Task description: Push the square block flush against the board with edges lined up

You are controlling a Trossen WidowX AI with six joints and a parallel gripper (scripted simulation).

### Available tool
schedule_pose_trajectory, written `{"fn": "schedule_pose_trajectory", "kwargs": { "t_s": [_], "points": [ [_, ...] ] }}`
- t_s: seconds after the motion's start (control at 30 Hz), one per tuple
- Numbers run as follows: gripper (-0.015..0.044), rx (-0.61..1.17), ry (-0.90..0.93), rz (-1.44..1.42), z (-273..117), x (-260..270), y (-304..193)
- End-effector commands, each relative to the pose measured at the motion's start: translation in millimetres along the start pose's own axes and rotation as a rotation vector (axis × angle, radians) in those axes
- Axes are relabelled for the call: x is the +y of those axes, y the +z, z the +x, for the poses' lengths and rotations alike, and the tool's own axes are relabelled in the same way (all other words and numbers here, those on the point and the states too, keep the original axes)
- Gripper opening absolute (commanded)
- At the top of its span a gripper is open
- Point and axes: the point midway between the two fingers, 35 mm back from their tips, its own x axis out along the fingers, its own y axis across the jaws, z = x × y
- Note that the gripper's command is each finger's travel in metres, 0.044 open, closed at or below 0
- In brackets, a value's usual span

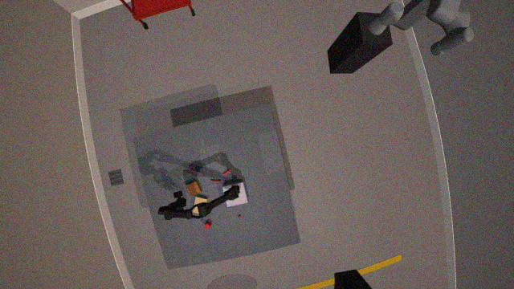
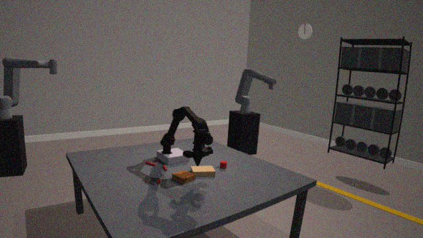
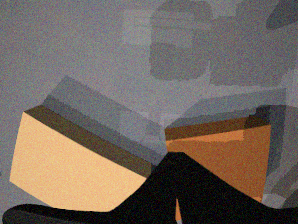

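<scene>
The square block (image 1: 193,188) (image 2: 184,176) (image 3: 225,160) is orange-brown and lies flat on the table. The board (image 1: 200,200) (image 2: 203,170) (image 3: 75,165) is pale tan, longer, and lies flat close beside it. The two stand at an angle to each other, with their nearest corners close together. My gripper (image 2: 197,164) (image 3: 174,159) is shut and empty, pointing down. In the wrist view its fingertips cover the place between block and board, so whether the two touch is hidden. In the top view the arm covers part of the board.
A red cube (image 1: 207,225) (image 2: 223,164) lies beyond the board. Two red sticks (image 1: 215,181) (image 1: 227,172) lie between the block and the arm's white base (image 1: 240,200) (image 2: 173,159). A small red piece (image 2: 158,181) lies near the block.
</scene>
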Motion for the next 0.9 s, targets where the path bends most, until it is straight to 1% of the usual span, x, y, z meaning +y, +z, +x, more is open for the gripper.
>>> {"fn": "schedule_pose_trajectory", "kwargs": {
  "t_s": [0.0,0.1,0.4,0.43,0.5,0.57,0.87],
  "points": [
    [0.0,0.003,0.003,-0.13,24,-62,21],
    [0.0,0.002,0.003,-0.17,31,-81,25],
    [0.0,0.002,0.004,-0.171,34,-81,25],
    [0.0,0.003,0.004,-0.172,44,-81,26],
    [0.0,0.003,0.004,-0.172,74,-81,26],
    [0.0,0.002,0.003,-0.17,86,-81,25],
    [0.0,0.002,0.003,-0.171,86,-82,23]
  ]
}}
